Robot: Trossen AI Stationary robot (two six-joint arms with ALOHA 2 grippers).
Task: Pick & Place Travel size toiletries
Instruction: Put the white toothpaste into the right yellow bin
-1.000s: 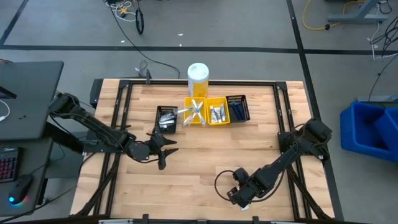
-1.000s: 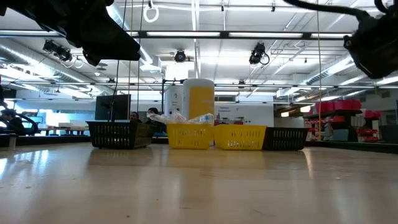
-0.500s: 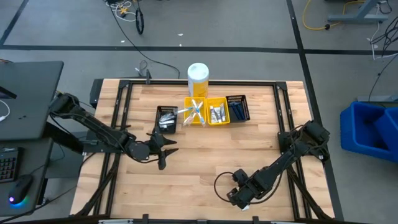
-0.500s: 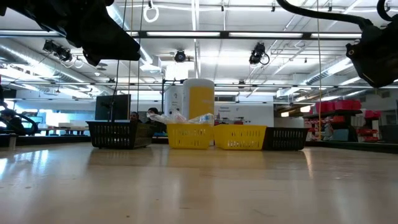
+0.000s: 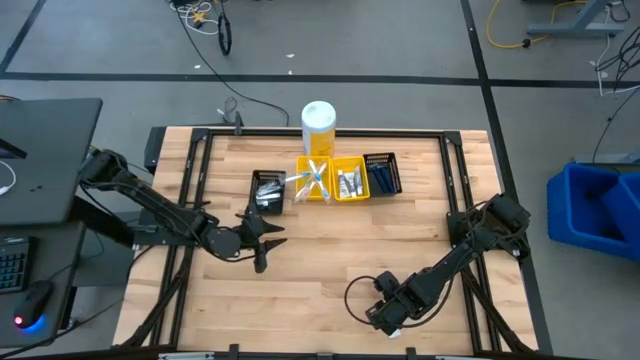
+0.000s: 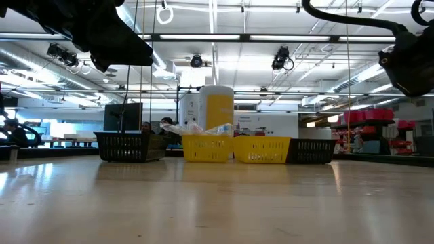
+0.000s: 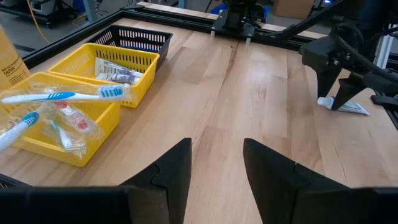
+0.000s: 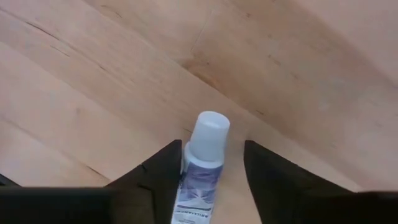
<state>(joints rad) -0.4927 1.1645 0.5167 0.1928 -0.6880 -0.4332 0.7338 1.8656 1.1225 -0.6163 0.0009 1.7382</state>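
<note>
A small white toothpaste tube [image 8: 202,168] lies flat on the table near its near edge, right of the middle. It also shows far off in the left wrist view [image 7: 346,107]. My right gripper [image 8: 211,149] [image 5: 386,312] points down over it, open, with one finger on each side of the tube just below the cap. My left gripper [image 7: 214,165] [image 5: 262,247] hangs open above the table left of the middle, holding nothing. Toothbrushes [image 7: 68,96] lie in a yellow bin [image 5: 313,181]. My right gripper comes at the tube from above, its fingers across the tube near the cap end [image 8: 208,127]. One finger [image 8: 165,171] stands right against the tube's side; whether it touches, I cannot tell. A strip of table shows between the tube and the other finger [image 8: 261,168].
A row of bins stands at the far middle: a black bin [image 5: 268,190], the yellow bin, another yellow bin [image 5: 350,181] with small tubes, and a black bin [image 5: 383,172]. Behind them stands a tall white-and-yellow container [image 5: 319,125]. Bare wood lies between the arms.
</note>
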